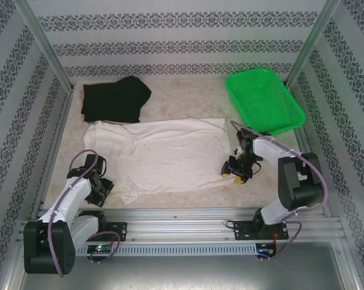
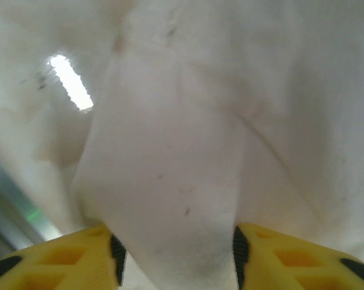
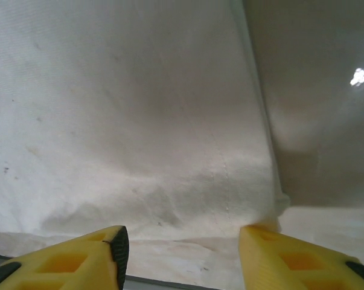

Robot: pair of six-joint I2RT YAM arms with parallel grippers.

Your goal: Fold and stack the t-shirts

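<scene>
The left hand [image 1: 102, 184] sits at the near left corner of the cream-white t-shirt [image 1: 169, 151]. Its fingers are partly apart with a fold of that cloth [image 2: 182, 133] filling the gap, though I cannot tell whether they pinch it. The right hand [image 1: 233, 171] is spread over the shirt's right edge [image 3: 139, 121]. The black t-shirt [image 1: 115, 99] lies on the table [image 1: 188, 96] well beyond the left hand, and a green mesh basket [image 1: 263, 96] sits beyond the right hand.
</scene>
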